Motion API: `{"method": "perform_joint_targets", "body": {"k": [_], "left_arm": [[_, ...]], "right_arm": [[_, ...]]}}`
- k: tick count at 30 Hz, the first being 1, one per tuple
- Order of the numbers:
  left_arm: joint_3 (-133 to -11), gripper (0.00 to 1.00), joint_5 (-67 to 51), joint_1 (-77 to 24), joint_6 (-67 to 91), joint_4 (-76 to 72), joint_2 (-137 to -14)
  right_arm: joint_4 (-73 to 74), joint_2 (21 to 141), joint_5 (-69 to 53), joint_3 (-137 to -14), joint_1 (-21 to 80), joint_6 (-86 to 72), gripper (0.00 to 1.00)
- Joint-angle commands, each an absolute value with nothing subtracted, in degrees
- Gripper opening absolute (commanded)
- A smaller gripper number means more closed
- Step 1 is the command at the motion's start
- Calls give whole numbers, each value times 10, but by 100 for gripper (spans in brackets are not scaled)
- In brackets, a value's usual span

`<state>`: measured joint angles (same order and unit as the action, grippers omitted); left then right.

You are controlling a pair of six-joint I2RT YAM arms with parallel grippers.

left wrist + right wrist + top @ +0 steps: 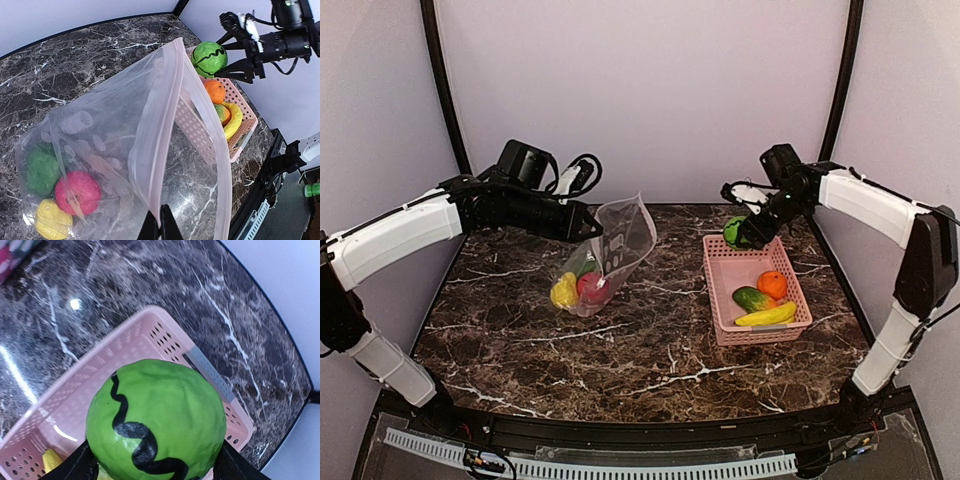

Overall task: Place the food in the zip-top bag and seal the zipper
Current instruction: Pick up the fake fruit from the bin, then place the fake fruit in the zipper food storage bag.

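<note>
The clear zip-top bag (pixel 623 238) hangs from its mouth edge, its bottom resting on the table. My left gripper (pixel 160 226) is shut on the pale pink zipper (pixel 156 145) strip, and the mouth gapes open to the right. Inside lie a green piece (pixel 42 170), a pink-red fruit (pixel 77 192) and a yellow one (pixel 51 221). My right gripper (pixel 744 226) is shut on a green melon (pixel 157 415) with a black wavy stripe. It holds the melon above the far end of the pink basket (pixel 716 292).
In the basket lie an orange (pixel 772 284), a green cucumber-like piece (pixel 752 298) and a banana (pixel 767 316). Dark marble tabletop (pixel 650 350) stretches between bag and basket. Pale walls stand close behind and at both sides.
</note>
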<state>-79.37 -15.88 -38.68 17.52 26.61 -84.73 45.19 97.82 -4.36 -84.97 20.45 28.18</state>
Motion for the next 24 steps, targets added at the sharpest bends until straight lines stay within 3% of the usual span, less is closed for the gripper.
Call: {"method": "perform_joint_targets", "body": {"k": [1, 11, 24], "left_arm": [[-781, 1, -152, -387, 186, 257, -845], [-777, 1, -143, -387, 188, 254, -838], [-767, 1, -152, -387, 192, 233, -831]], "right_arm": [[465, 931, -110, -890, 245, 283, 60], [479, 909, -209, -991, 327, 274, 59], [522, 987, -285, -1124, 409, 244, 61]]}}
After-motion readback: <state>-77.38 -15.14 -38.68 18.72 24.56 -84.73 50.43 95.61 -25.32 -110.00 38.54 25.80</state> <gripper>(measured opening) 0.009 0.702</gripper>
